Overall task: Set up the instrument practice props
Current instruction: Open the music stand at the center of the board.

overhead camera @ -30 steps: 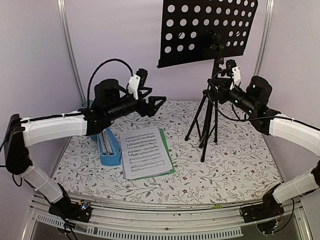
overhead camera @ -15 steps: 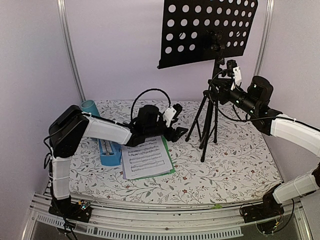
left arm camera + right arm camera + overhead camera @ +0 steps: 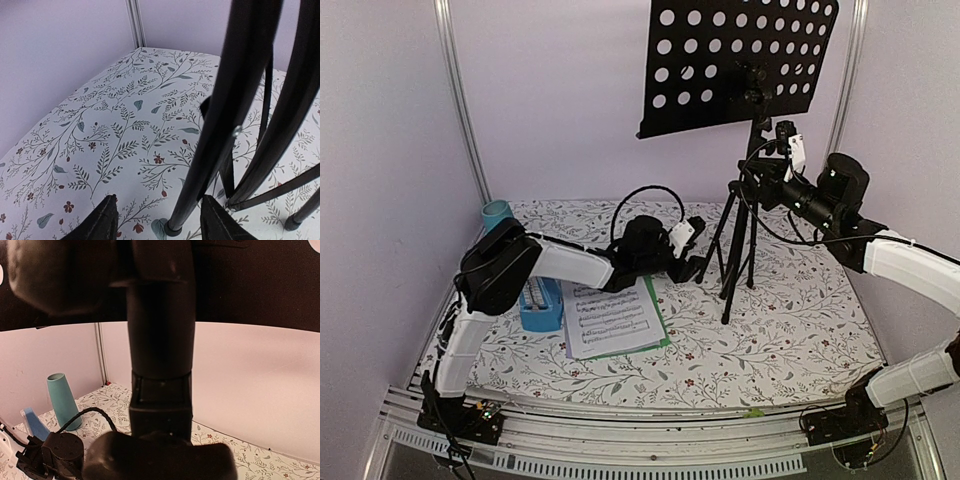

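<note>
Swinging down from above the metronome [image 3: 538,305], my left arm [image 3: 575,265] now reaches low across the table [image 3: 800,320] to the music stand [image 3: 740,60] at the back right. My left jaws are apart and narrowing, straddling the foot of the near tripod leg [image 3: 215,130]. My right jaws clamp the stand's post. I judge I'm steadying it before the sheet-music pages [image 3: 610,318] go up.

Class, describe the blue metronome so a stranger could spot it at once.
Start at the floral-covered table and find the sheet-music pages lying left of centre. Just left of them is the metronome: small, blue and angular, unlike the flat white pages or the round teal cup in the back-left corner.
</note>
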Action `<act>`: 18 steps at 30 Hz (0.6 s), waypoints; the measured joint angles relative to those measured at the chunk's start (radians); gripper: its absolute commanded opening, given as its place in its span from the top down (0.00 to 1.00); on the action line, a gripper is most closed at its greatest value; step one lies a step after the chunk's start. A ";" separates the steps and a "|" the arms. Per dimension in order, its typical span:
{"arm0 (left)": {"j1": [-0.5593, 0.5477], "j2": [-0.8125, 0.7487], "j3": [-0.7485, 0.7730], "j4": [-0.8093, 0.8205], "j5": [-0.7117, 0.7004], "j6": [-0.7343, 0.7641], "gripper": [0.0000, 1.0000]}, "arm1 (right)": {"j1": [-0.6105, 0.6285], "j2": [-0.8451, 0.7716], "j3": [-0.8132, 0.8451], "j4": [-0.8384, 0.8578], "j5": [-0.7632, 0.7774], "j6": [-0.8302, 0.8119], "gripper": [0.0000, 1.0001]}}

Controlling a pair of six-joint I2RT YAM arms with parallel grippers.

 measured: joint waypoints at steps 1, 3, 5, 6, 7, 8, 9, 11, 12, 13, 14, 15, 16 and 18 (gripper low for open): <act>-0.002 0.013 0.029 -0.014 0.001 0.002 0.49 | 0.000 -0.001 0.000 -0.003 0.000 -0.002 1.00; -0.008 0.031 0.068 -0.042 0.005 0.004 0.55 | -0.003 -0.002 0.000 -0.005 0.001 -0.002 1.00; -0.013 0.042 0.094 -0.060 0.007 0.001 0.56 | -0.005 -0.003 0.000 -0.006 0.001 0.000 1.00; -0.016 0.047 0.106 -0.064 0.009 -0.003 0.56 | -0.005 -0.003 0.000 -0.006 0.000 0.000 1.00; -0.018 0.051 0.117 -0.066 0.011 -0.005 0.56 | -0.005 -0.003 0.000 -0.007 0.000 0.000 1.00; -0.020 0.053 0.125 -0.068 0.014 -0.005 0.56 | -0.005 -0.003 0.000 -0.007 0.000 0.000 1.00; -0.022 0.053 0.127 -0.067 0.015 -0.004 0.58 | -0.005 -0.003 0.000 -0.007 -0.001 0.000 1.00; -0.024 0.054 0.131 -0.068 0.013 -0.003 0.67 | -0.005 -0.003 0.000 -0.008 -0.002 0.000 1.00; -0.026 0.056 0.134 -0.072 0.009 -0.003 0.74 | -0.005 -0.003 0.000 -0.008 -0.002 0.000 1.00; -0.026 0.059 0.142 -0.078 0.006 -0.002 0.80 | -0.005 -0.003 0.000 -0.008 -0.002 0.000 1.00; -0.029 0.064 0.154 -0.087 0.002 -0.004 0.85 | -0.005 -0.003 0.000 -0.008 -0.002 -0.001 1.00; -0.030 0.072 0.168 -0.095 -0.003 -0.006 0.91 | -0.005 -0.003 0.000 -0.008 -0.001 0.000 1.00; -0.031 0.078 0.179 -0.102 -0.008 -0.016 1.00 | -0.005 -0.003 0.000 -0.008 0.000 0.000 1.00; -0.037 0.086 0.195 -0.109 -0.023 0.008 1.00 | -0.007 -0.004 0.000 -0.010 0.006 -0.002 1.00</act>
